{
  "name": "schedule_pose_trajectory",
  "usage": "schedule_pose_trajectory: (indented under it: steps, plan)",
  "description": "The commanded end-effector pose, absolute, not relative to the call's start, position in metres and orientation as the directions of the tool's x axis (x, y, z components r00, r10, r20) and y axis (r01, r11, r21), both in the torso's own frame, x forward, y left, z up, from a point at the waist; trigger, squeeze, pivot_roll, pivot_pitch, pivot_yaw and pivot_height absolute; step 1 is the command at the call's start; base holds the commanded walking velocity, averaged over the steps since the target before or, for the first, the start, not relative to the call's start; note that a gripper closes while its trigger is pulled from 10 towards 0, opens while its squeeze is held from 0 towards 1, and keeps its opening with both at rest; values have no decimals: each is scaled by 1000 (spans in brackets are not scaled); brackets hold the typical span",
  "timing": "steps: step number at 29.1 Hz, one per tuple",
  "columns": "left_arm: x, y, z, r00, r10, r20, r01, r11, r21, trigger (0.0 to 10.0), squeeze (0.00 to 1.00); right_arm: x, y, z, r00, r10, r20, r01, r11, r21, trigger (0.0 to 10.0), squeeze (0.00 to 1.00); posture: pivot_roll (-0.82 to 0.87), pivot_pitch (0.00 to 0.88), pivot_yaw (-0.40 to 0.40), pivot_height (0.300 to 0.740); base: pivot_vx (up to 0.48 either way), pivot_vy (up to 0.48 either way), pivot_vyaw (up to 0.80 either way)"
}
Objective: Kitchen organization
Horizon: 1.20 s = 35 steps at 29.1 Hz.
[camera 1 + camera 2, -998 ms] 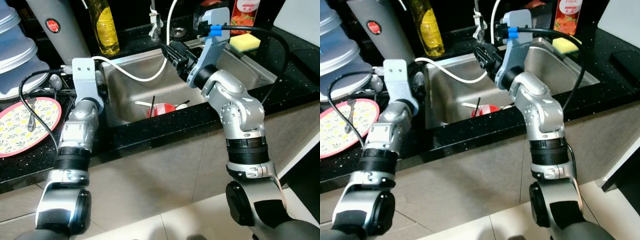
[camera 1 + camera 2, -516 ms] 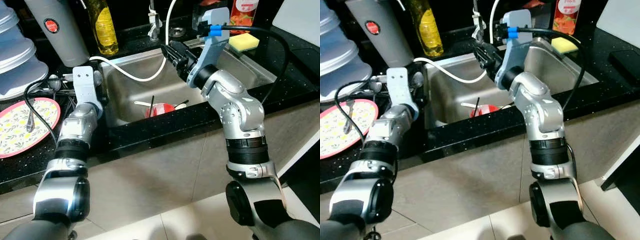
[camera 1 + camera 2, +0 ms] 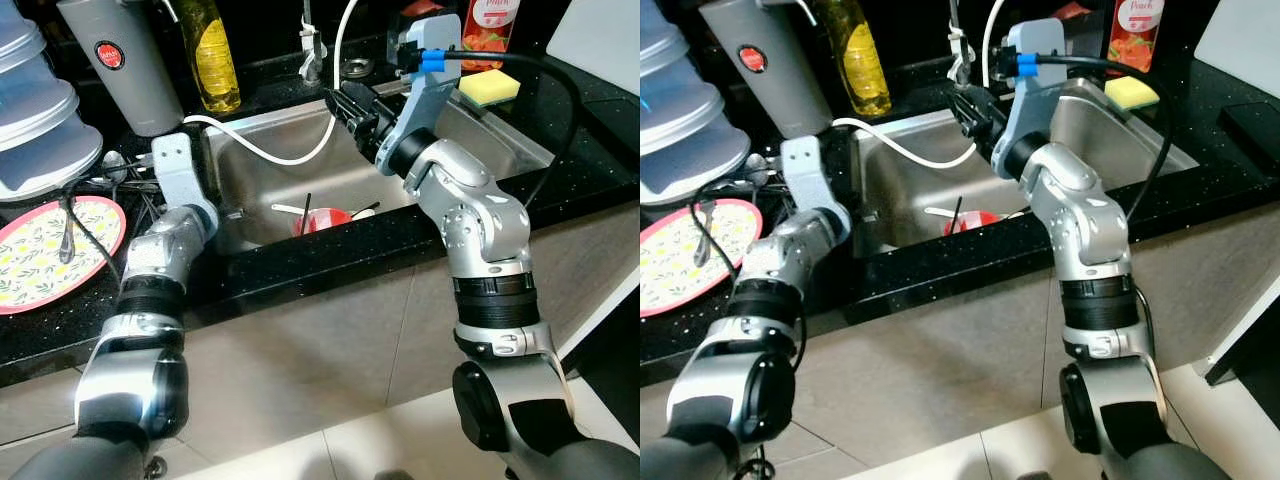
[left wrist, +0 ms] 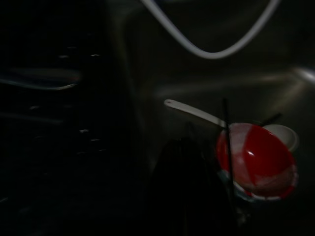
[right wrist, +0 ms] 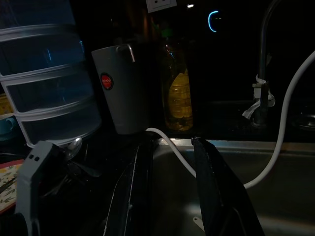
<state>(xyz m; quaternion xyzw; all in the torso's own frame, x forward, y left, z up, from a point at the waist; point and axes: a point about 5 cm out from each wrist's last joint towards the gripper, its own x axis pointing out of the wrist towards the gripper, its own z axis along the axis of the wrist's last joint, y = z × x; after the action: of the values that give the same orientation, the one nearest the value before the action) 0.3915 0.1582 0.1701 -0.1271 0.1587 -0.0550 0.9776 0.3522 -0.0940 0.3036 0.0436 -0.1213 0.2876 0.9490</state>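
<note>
My right arm reaches up from the elbow and bends over the front of the sink [image 3: 520,150], with its wrist held above the basin. The right tool [image 3: 345,108] points toward my left, at the back left corner of the sink, and hangs clear of everything. In the right wrist view its two black fingers [image 5: 135,191] stand apart with an open gap between them and nothing in it, so that tool is released.

My left arm rises from the desk [image 3: 60,330] edge with the forearm leaning toward the sink's left rim, its grey wrist block upright just beside the basin wall. The left tool [image 4: 184,187] looks down into the basin as a dark shape, and I cannot tell how its fingers stand.

In the basin lies a red bowl [image 3: 322,220], tipped on its side near the front wall. A white spoon [image 4: 194,113] lies with its long axis across the basin floor, its handle pointing away from the bowl, and a thin black stick [image 3: 306,208] leans up against the bowl. A white hose [image 3: 270,150] loops over the sink.

On the desk to my left sits a floral plate [image 3: 30,265] with a spoon [image 3: 66,235] on it, near a grey jug [image 3: 125,65] and a yellow bottle [image 3: 215,60]. A yellow sponge [image 3: 490,85] lies behind the sink's right corner.
</note>
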Motion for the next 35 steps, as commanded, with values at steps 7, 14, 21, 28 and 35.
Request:
schedule_pose_trajectory:
  steps: [7,14,21,28,35]
  plan:
    - [389,139,169,949,-192,-252,168,979,-114,10000,0,352,-92,308,801,537,265,-558,830,4,10000,0,-125,0,123,740,0,0,0]
    - [390,169,212,998,62,-14,-60,993,100,10000,0,350,-93,307,805,532,263,-552,834,5,10000,0,-125,0,124,740,0,0,0]
    - [375,224,224,937,347,-48,-347,938,12,10000,0,349,-96,306,811,523,262,-544,839,9,10000,0,-118,0,130,740,0,0,0]
    - [352,289,217,797,586,-144,-601,795,-89,10000,0,350,-95,303,813,524,255,-545,838,16,10000,0,-97,0,120,740,0,0,0]
    - [342,309,212,773,592,-227,-627,768,-133,10000,1000,351,-96,303,814,521,256,-543,840,17,10000,0,-88,6,124,740,0,0,0]
